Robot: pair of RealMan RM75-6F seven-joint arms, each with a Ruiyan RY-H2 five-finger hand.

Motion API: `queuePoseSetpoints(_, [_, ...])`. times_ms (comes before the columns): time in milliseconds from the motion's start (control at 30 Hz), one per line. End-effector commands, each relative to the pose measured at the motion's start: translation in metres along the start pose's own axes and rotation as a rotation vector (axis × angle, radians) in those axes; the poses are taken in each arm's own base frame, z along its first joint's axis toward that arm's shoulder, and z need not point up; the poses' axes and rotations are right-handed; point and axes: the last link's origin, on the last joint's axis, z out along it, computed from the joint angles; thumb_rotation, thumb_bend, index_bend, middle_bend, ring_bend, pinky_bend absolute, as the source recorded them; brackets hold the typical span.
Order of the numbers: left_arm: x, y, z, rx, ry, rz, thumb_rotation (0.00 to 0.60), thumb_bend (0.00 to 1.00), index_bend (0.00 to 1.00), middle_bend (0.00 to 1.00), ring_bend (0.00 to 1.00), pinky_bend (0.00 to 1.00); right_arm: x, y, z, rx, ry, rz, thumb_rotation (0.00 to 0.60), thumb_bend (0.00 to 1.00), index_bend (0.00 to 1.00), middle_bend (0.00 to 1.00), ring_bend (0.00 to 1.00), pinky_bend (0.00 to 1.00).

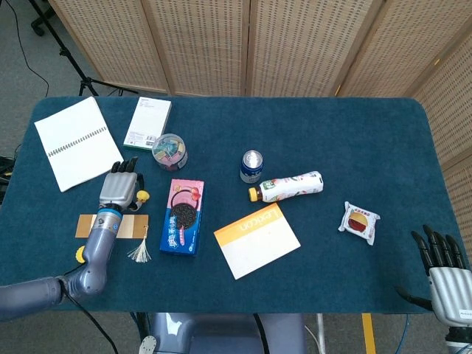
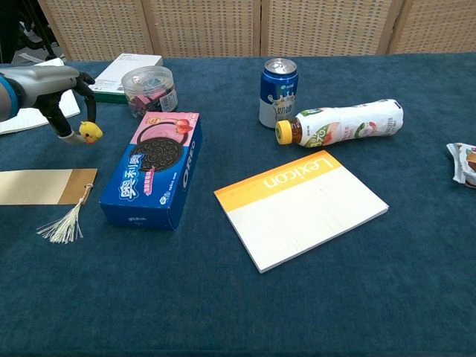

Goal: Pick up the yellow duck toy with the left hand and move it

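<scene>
Left robot hand (image 2: 56,100) pinches the yellow duck toy (image 2: 90,132) at its fingertips, near the cookie box (image 2: 156,167), apparently just clear of the counter (image 2: 335,297). Grip looks thin; a jolt could drop it. Right robot hand (image 1: 442,269) idle, fingers spread.

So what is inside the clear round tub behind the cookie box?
The tub holds small colourful pieces, pink, yellow and green. What they are is too small to tell, and the ones deeper inside are covered.

bright even light | soft faint shadows | sharp, no glare
</scene>
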Motion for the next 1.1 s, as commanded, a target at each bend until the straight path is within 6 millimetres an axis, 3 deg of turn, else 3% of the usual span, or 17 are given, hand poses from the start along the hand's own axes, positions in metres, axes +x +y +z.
queuePoseSetpoints(33, [0.006,-0.018,-0.026,-0.016,0.012,0.004,0.600,0.26,0.56,0.00,0.00,0.00,0.001,-0.001,-0.002,0.004,0.008,-0.003,0.600,0.00,0.03,0.00,0.00,0.00])
queuePoseSetpoints(367, [0.013,-0.055,-0.064,-0.019,0.026,0.045,0.600,0.26,0.56,0.00,0.00,0.00,0.004,-0.001,-0.004,-0.007,0.027,-0.002,0.600,0.00,0.03,0.00,0.00,0.00])
queuePoseSetpoints(633, [-0.012,-0.084,-0.095,-0.022,-0.033,0.045,0.600,0.26,0.56,0.00,0.00,0.00,0.005,-0.002,-0.005,-0.007,0.029,-0.004,0.600,0.00,0.03,0.00,0.00,0.00])
queuePoseSetpoints(1100, [-0.015,-0.101,-0.131,-0.060,-0.014,0.078,0.600,0.26,0.56,0.00,0.00,0.00,0.006,-0.003,-0.006,-0.007,0.037,-0.005,0.600,0.00,0.03,0.00,0.00,0.00])
